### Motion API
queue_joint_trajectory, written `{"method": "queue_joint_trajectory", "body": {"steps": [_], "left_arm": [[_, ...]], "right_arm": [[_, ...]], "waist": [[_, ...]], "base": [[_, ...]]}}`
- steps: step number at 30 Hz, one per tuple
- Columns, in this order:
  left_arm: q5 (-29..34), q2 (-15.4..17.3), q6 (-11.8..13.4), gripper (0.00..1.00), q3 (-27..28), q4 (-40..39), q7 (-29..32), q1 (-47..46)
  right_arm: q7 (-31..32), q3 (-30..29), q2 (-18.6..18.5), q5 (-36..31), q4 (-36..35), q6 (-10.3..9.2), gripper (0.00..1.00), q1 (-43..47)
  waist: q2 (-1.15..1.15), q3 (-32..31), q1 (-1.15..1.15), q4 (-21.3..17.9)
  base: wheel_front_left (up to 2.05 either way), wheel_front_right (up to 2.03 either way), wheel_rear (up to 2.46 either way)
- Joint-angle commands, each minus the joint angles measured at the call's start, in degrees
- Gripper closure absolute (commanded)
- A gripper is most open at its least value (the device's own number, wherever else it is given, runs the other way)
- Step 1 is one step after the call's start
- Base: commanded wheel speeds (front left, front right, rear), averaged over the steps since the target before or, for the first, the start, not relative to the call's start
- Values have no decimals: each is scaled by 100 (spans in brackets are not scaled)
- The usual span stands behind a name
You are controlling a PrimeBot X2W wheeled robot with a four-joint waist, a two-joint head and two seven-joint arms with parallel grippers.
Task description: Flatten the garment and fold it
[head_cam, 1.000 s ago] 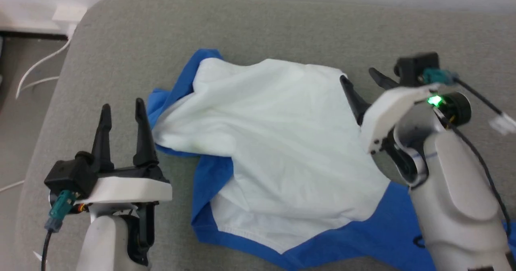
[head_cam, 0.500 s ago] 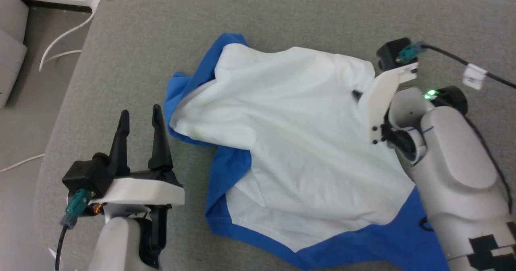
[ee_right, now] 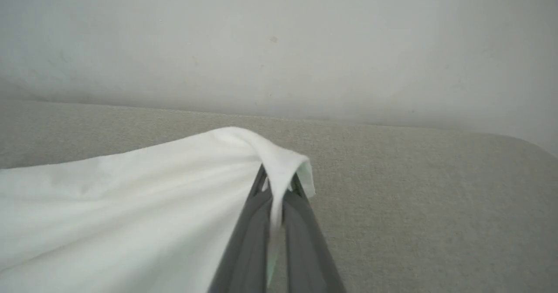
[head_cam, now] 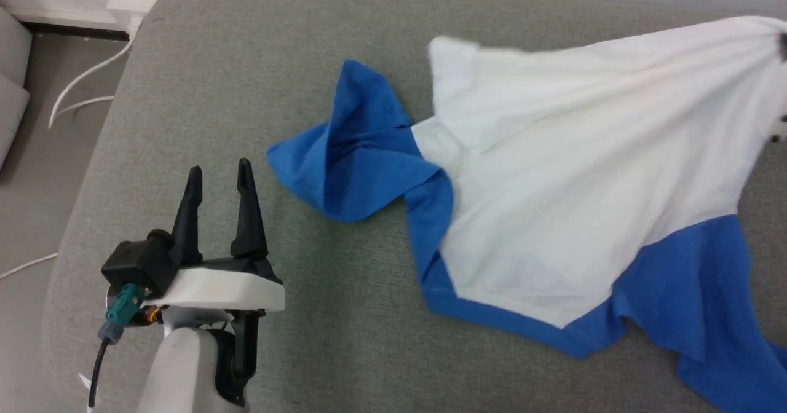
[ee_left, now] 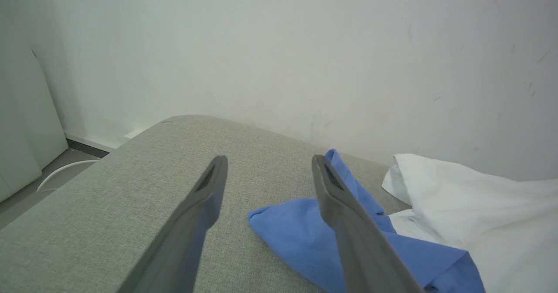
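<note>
The garment [head_cam: 572,173], a T-shirt with white body and bright blue sleeves, lies stretched across the right half of the grey cushion [head_cam: 246,81]. Its white hem is drawn up toward the head view's right edge. In the right wrist view my right gripper [ee_right: 279,184] is shut on a fold of that white cloth [ee_right: 130,206], which drapes over its fingertips. One blue sleeve [head_cam: 350,155] lies crumpled at the shirt's left end. My left gripper [head_cam: 218,176] stands open over bare cushion, left of that sleeve [ee_left: 296,232] and apart from it.
The cushion's rounded left edge [head_cam: 80,198] drops to a grey floor with white cables [head_cam: 80,87]. A pale wall [ee_left: 279,57] stands right behind the cushion. Bare cushion lies around and ahead of my left gripper.
My right gripper has closed on the white hem and pulled it up and to the right, dragging the shirt rightward and uncovering the blue sleeve. The head camera has shifted too.
</note>
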Motion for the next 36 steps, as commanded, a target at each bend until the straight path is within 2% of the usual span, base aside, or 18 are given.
{"method": "queue_joint_trajectory", "body": {"steps": [1, 5, 7, 8, 9, 10, 15, 21, 25, 31, 36], "left_arm": [[57, -10, -45, 0, -15, 25, -27, -15], [88, -10, -70, 0, -18, 81, -27, -23], [105, -10, -81, 0, -24, 112, -27, -11], [118, -10, -86, 0, -32, 131, -27, -2], [133, -10, -90, 0, -38, 151, -27, 8], [151, -10, -95, 0, -38, 173, -27, 20], [270, -10, -187, 0, -102, 292, -27, 52], [434, -10, -262, 0, -503, 667, -27, -60], [385, -10, -252, 0, -813, 1189, 122, -355], [360, -10, 18, 0, -986, 1912, 944, -992], [512, 104, 616, 0, -910, 2390, 1742, -1400]], "right_arm": [[-66, -270, -60, -109, 92, -6, 100, -17], [-141, -1109, 6, -412, 357, -6, 100, 223], [-149, -1281, 113, -508, 521, -6, 100, 367], [-149, -1302, 206, -505, 564, -6, 83, 445], [-178, -1309, 301, -468, 573, -6, 21, 521], [-239, -1301, 381, -444, 546, -6, 0, 609], [-726, -1037, 769, -129, 41, -6, 0, 1282], [-1560, -115, 1045, 384, -1297, -6, 0, 2547], [-1844, 476, 1145, 535, -2069, -6, 0, 3283], [-1900, 919, 1211, 607, -2731, -6, 0, 3843], [-1960, 1181, 1220, 904, -2922, -6, 0, 3923]], "waist": [[0, 5, 0, -18], [0, -4, 0, -63], [0, -35, 0, -102], [0, -61, 0, -126], [0, -95, 0, -154], [0, -141, 0, -187], [0, -432, 0, -316], [0, -677, 0, -525], [0, -718, 0, -715], [0, -678, 0, -965], [0, -586, 0, -1153]], "base": [[0, 0, 0], [0, 0, 0], [0, 0, 0], [0, 0, 0], [0, 0, 0], [0, 0, 0], [0, 0, 0], [0, 0, 0], [0, 0, 0], [0, 0, 0], [0, 0, 0]]}}
